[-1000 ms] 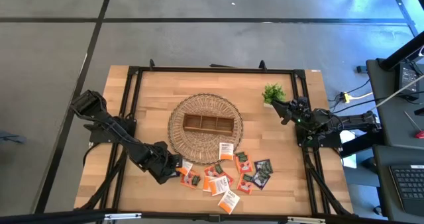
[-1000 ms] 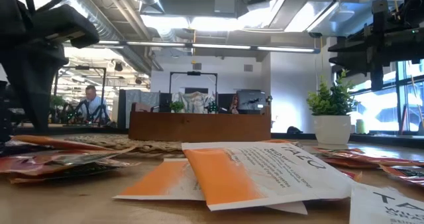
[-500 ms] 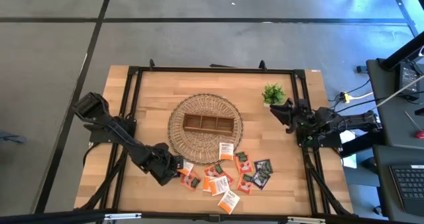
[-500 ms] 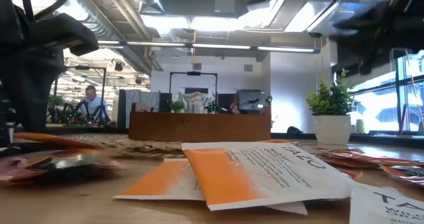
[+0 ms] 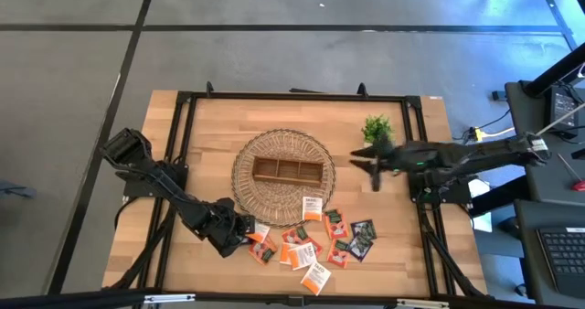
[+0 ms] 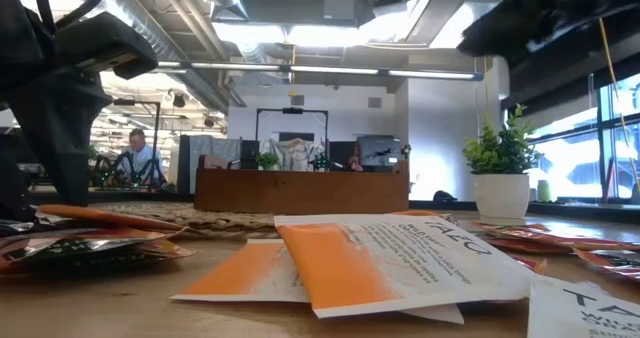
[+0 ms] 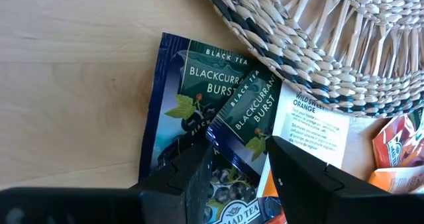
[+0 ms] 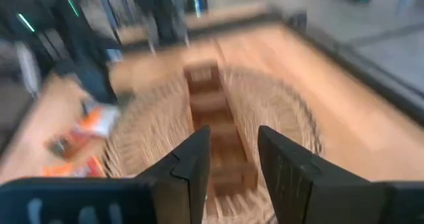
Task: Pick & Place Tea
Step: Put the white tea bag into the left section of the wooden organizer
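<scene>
Since a second ago we see the right arm has swung out from beside the potted plant (image 5: 376,127) toward the woven basket (image 5: 245,158); its right gripper (image 5: 367,159) now hangs near the basket's edge, jaws spread and empty, facing the wooden tray (image 8: 211,121). Our left gripper (image 7: 240,159) has stayed low at the near-left end of the tea sachets (image 5: 311,236), which lie scattered flat on the surface (image 5: 206,135) just in front of the basket. Its jaws stand apart, straddling a corner of the blackcurrant sachets (image 7: 199,105) without pinching them yet. We judge these packets light, thin, flexible and somewhat slick; a pinch across a free edge or corner should lift one, though overlapping neighbours may drag along.
</scene>
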{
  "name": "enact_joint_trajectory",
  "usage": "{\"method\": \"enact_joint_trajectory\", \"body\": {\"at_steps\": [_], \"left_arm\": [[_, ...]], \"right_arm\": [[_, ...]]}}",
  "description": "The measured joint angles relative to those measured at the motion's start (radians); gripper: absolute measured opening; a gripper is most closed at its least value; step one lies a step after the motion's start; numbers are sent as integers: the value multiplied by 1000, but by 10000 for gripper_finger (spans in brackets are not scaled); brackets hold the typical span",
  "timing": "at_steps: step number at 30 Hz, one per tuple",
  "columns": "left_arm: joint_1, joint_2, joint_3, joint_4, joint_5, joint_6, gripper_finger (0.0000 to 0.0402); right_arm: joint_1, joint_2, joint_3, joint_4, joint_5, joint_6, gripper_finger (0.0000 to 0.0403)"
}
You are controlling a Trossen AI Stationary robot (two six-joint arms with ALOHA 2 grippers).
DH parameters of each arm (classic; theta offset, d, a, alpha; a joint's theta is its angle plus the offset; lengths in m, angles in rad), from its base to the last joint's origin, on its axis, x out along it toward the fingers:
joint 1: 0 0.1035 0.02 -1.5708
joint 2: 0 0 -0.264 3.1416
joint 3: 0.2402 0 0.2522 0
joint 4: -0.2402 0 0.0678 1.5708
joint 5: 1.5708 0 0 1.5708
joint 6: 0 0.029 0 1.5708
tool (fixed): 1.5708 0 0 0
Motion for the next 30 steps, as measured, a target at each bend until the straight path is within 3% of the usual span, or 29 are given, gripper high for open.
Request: {"method": "enact_joint_trajectory", "body": {"at_steps": [8, 21, 30], "left_arm": [[0, 2, -2, 17, -26, 0, 148], [-7, 3, -3, 31, -36, 27, 148], [-11, 2, -2, 26, -35, -8, 150]], "right_arm": [[37, 448, 183, 72, -50, -12, 130], [143, 996, 546, 213, -154, -115, 130], [236, 1255, 753, 215, -159, -418, 129]]}}
